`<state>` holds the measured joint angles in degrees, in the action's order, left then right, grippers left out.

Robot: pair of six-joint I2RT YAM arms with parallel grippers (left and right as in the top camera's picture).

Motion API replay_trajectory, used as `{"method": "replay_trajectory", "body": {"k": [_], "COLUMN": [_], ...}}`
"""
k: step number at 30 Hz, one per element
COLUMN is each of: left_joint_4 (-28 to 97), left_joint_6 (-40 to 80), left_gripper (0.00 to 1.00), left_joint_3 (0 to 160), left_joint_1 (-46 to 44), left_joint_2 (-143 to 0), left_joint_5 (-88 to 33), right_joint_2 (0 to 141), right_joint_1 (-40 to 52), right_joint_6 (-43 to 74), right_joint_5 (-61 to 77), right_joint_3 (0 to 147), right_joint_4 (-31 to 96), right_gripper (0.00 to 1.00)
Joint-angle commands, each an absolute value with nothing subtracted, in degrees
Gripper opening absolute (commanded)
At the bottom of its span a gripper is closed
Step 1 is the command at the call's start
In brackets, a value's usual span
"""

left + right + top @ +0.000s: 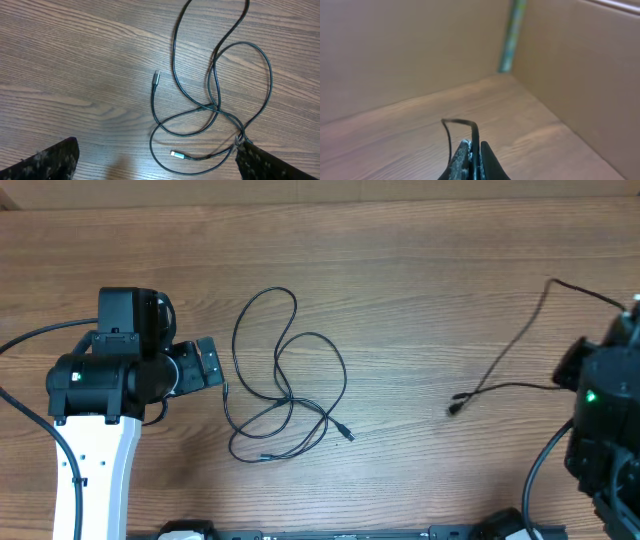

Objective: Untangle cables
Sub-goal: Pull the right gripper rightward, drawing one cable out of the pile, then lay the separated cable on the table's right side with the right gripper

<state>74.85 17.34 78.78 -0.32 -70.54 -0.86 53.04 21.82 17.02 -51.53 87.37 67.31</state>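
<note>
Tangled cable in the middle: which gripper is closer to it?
Left. The left gripper hangs open right beside the tangle's left edge. The right gripper is far off at the table's right side, shut on a separate cable.

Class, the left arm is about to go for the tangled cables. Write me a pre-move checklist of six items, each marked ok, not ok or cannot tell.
1. Left gripper open, ready to grasp: ok.
2. Right gripper shut on the separated cable: ok.
3. Separated cable lies apart from the tangled cables, with bare table between: ok.
4. Tangled cables free of crossings: not ok, the loops overlap.
5. A plug lies exposed ahead of the left gripper: ok.
6. Left finger clear of the cable beside it: cannot tell.
</note>
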Motion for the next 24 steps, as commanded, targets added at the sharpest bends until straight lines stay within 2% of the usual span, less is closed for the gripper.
{"method": "replay_trajectory", "body": {"k": [1,13,21,24], "left_joint_4": [74.8,74.8,74.8,74.8], "left_joint_6": [16.3,16.3,16.3,16.3], "left_gripper": [1.0,1.0,1.0,1.0], "left_joint_3": [78.9,78.9,78.9,78.9], "left_joint_1": [0.0,0.0,0.0,0.0], "left_joint_2": [-70.8,-70.8,-70.8,-70.8], "left_joint_5": [-1.1,-1.1,-1.1,-1.1], "right_joint_2": [52.7,53.5,58.0,61.1], "right_joint_1": [16.3,-3.3,-13.0,-17.5], "right_joint_6": [18.3,24.3,24.6,29.3], "right_joint_5": [-53.5,-53.5,-49.8,-49.8], "right_joint_3": [88.5,86.5,81.7,80.5], "right_joint_4": [67.3,65.8,61.8,61.4], "right_gripper": [0.04,0.04,0.04,0.04]}}
